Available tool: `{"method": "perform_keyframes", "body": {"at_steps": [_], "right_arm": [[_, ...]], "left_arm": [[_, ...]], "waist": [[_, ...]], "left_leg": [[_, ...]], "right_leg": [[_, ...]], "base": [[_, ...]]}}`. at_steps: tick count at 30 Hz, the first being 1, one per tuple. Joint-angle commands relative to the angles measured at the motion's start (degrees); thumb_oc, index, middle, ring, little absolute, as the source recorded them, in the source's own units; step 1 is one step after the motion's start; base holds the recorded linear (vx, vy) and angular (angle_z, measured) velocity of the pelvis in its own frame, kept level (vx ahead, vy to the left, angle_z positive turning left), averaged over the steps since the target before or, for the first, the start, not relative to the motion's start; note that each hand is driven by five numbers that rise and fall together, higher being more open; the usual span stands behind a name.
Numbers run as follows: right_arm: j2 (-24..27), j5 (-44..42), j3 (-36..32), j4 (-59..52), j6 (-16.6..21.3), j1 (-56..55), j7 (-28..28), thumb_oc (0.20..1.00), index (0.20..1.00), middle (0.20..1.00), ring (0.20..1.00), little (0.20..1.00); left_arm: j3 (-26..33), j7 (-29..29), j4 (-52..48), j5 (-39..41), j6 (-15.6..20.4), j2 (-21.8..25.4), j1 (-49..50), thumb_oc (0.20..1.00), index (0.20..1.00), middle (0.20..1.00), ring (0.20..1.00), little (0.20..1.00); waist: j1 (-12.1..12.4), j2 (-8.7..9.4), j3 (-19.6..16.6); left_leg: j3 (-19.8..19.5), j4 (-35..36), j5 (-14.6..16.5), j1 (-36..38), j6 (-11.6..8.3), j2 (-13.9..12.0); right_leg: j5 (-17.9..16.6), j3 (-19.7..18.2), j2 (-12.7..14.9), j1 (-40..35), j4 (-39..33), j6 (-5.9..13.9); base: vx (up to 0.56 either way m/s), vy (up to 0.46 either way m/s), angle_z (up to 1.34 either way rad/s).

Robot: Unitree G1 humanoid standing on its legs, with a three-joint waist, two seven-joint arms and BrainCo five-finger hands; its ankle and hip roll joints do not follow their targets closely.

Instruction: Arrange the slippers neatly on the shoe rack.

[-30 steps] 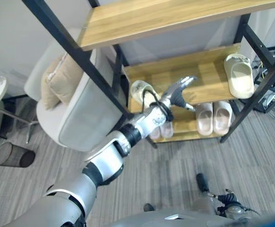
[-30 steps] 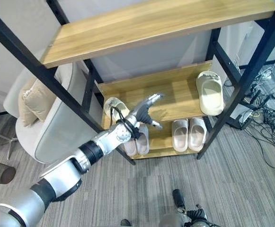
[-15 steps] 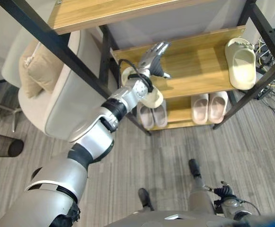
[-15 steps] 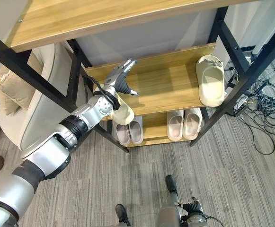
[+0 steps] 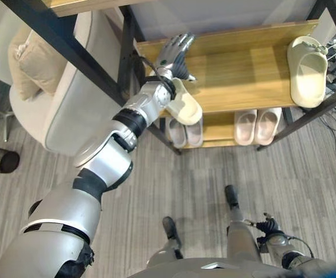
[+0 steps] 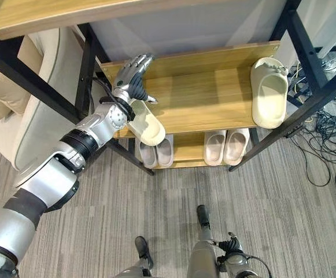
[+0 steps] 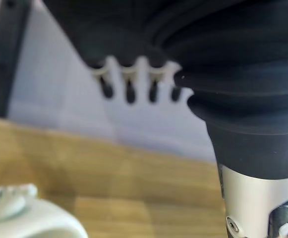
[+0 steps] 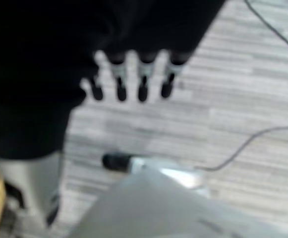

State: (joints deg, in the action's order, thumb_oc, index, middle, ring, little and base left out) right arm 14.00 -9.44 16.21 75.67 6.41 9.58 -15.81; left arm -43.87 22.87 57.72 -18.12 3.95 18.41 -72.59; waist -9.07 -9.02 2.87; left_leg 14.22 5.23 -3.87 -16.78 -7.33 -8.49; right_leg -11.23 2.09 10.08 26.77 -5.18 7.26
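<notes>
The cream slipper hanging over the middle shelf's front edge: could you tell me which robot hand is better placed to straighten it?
The left robot hand: it is open above the middle shelf, beside that slipper. The right robot hand hangs over the floor.

slipper (image 6: 146,123) on shelf (image 6: 214,98) left, another slipper (image 6: 269,92) right

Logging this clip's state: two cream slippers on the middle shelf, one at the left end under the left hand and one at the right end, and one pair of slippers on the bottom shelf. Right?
Not quite: the bottom shelf holds two pairs of slippers, as the right eye view shows. Otherwise correct: on the middle shelf, one cream slipper lies at the left end under the left hand, another at the right end.
</notes>
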Motion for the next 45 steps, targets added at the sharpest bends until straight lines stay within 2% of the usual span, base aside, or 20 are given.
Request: {"method": "perform_keyframes", "body": {"at_steps": [1,6,27,34,36,37,45], "right_arm": [[-1.0,-1.0,1.0,1.0,0.7,2.9,0.3,1.000,1.000,1.000,1.000,1.000],[-0.9,-1.4,1.3,1.0,0.9,3.3,0.5,1.000,1.000,1.000,1.000,1.000],[-0.8,-1.3,2.2,1.6,1.1,4.8,0.2,1.000,1.000,1.000,1.000,1.000],[-0.9,-1.2,2.6,1.8,1.1,5.8,-0.2,1.000,1.000,1.000,1.000,1.000],[-0.9,-1.0,2.8,1.8,1.0,6.1,-0.4,1.000,1.000,1.000,1.000,1.000],[-0.9,-1.0,2.9,1.7,1.1,6.2,-0.5,1.000,1.000,1.000,1.000,1.000],[-0.9,-0.4,3.3,1.8,1.1,6.6,-0.8,1.000,1.000,1.000,1.000,1.000]], "left_arm": [[0.2,1.0,4.8,-6.8,-1.4,3.2,-9.6,1.000,1.000,1.000,1.000,1.000],[-1.0,0.9,4.8,-10.3,-2.7,4.7,-10.4,1.000,1.000,1.000,1.000,1.000],[-3.0,1.4,9.6,-14.3,-5.4,7.6,-11.3,1.000,1.000,1.000,1.000,1.000],[-3.3,1.4,9.6,-16.5,-6.3,7.1,-10.3,1.000,1.000,1.000,1.000,1.000],[-3.3,1.4,9.9,-17.0,-6.8,6.6,-10.1,0.366,0.366,0.366,0.366,0.366],[-3.4,1.4,10.1,-17.2,-7.0,6.4,-10.0,0.200,0.200,0.200,0.200,0.200],[-2.8,2.0,11.4,-17.9,-7.3,5.0,-8.2,0.200,0.200,0.200,0.200,0.200]], "waist": [[0.5,-1.18,2.3],[0.9,-1.21,2.7],[1.4,-1.31,3.5],[1.5,-0.98,4.2],[1.5,-0.89,4.4],[1.5,-0.86,4.4],[1.2,-0.63,4.5]], "left_leg": [[-6.9,-0.2,-2.9,-2.0,-4.55,-3.2],[-7.0,-0.2,-2.8,-2.0,-4.39,-3.1],[-7.0,-0.2,-3.1,-3.2,-4.39,-3.1],[-7.0,-0.2,-3.2,-3.8,-4.26,-3.2],[-6.8,-0.2,-3.2,-4.0,-4.24,-3.3],[-6.8,-0.2,-3.2,-4.1,-4.24,-3.3],[-6.6,-0.2,-3.2,-4.1,-4.23,-3.5]], "right_leg": [[7.4,3.4,2.2,-1.4,5.8,4.61],[7.5,3.5,2.3,-1.4,6.0,4.65],[6.9,4.0,2.4,-0.4,5.7,4.90],[6.9,3.8,2.4,0.5,6.0,4.86],[6.9,3.8,2.3,0.8,6.0,4.89],[6.8,3.8,2.3,0.9,6.0,4.89],[6.9,3.5,2.3,1.4,6.4,4.82]], "base": [[0.00,0.000,0.00],[0.00,0.006,0.01],[0.00,0.000,0.00],[0.00,0.000,0.00],[0.00,0.000,0.00],[0.00,0.000,0.00],[0.00,0.000,0.00]]}}
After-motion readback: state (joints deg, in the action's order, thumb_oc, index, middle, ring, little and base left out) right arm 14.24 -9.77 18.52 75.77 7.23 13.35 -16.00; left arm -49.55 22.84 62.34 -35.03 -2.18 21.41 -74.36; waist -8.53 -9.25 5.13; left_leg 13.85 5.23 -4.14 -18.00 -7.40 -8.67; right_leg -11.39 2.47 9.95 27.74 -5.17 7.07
